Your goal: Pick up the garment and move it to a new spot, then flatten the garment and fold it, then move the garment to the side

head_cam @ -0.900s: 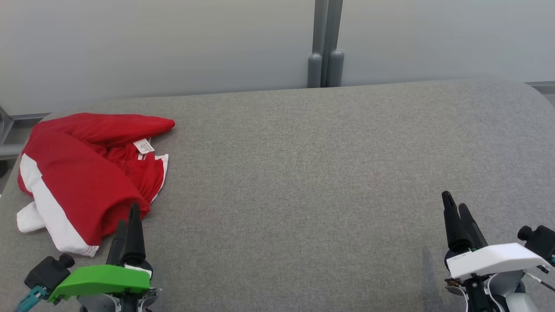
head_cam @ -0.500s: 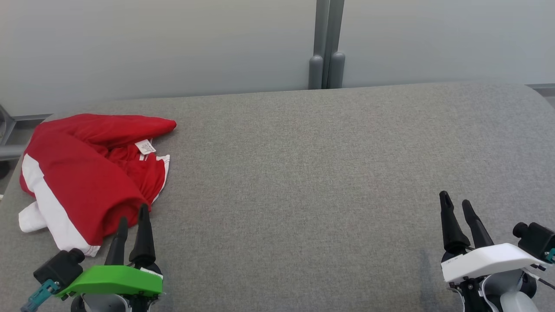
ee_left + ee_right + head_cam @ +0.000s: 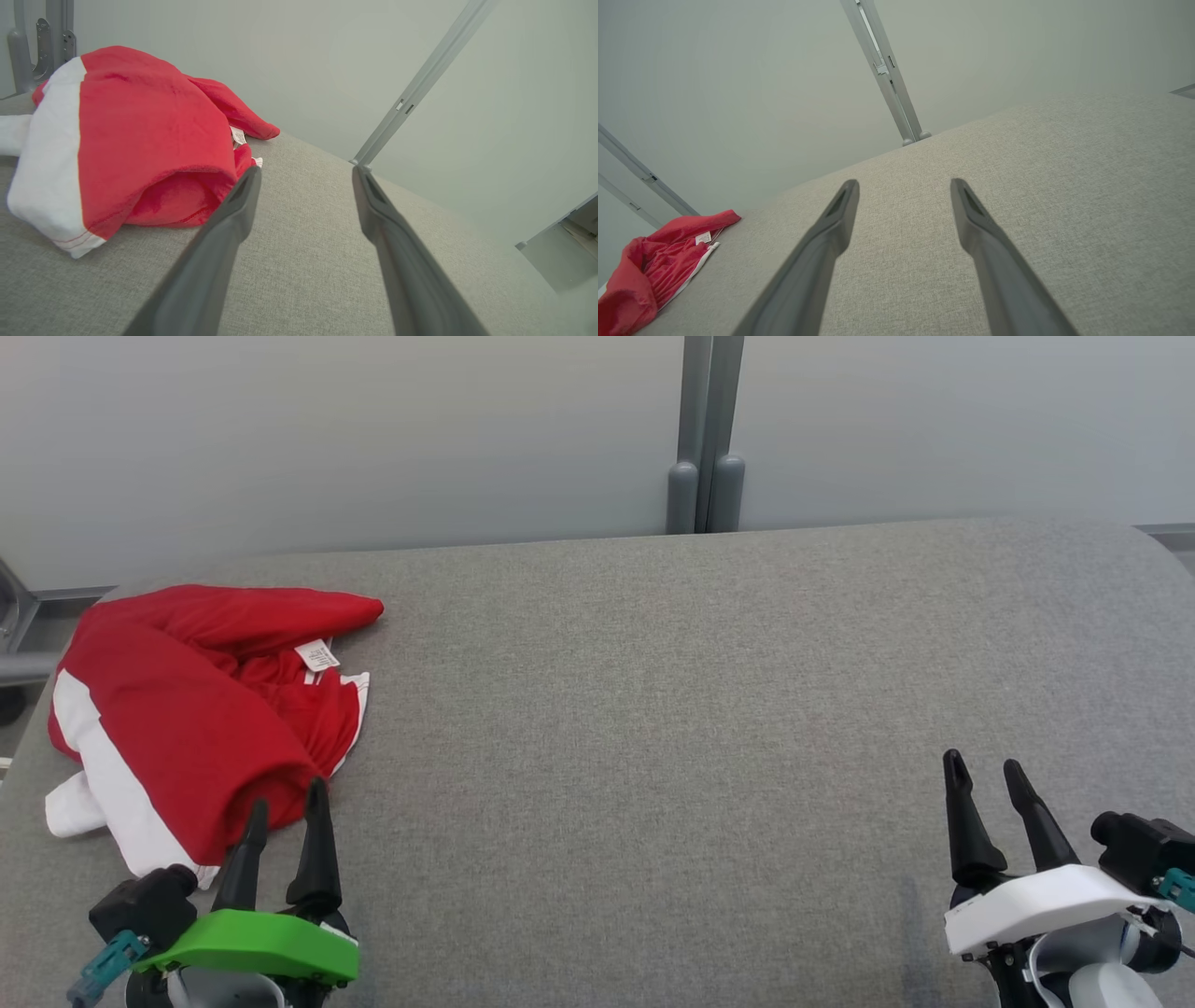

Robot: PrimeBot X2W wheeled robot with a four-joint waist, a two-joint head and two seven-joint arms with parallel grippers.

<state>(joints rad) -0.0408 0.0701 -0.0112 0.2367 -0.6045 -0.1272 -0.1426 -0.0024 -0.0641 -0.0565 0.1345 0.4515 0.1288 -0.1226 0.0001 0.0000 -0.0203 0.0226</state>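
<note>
L gripper sat at lower left of the head view w/ both dark fingers spread wide, holding nothing, a green cover on its wrist. Its tips pointed at the near edge of the garment, just beside the red fold; whether a tip touched the cloth couldn't be told. In the L wrist view one fingertip sat right by the fold's open end, the other over bare fabric. R gripper was at lower right w/ a white cover, fingers likewise spread and empty, over the bare grey cushion, well apart from the garment. Garment lay crumpled on the left part of the cushion, near its left edge: red w/ a white band along its left side, a small white label showing near its top middle, and one red end pointing right. Behind the cushion stood a pale wall w/ a grey post at approx centre
</note>
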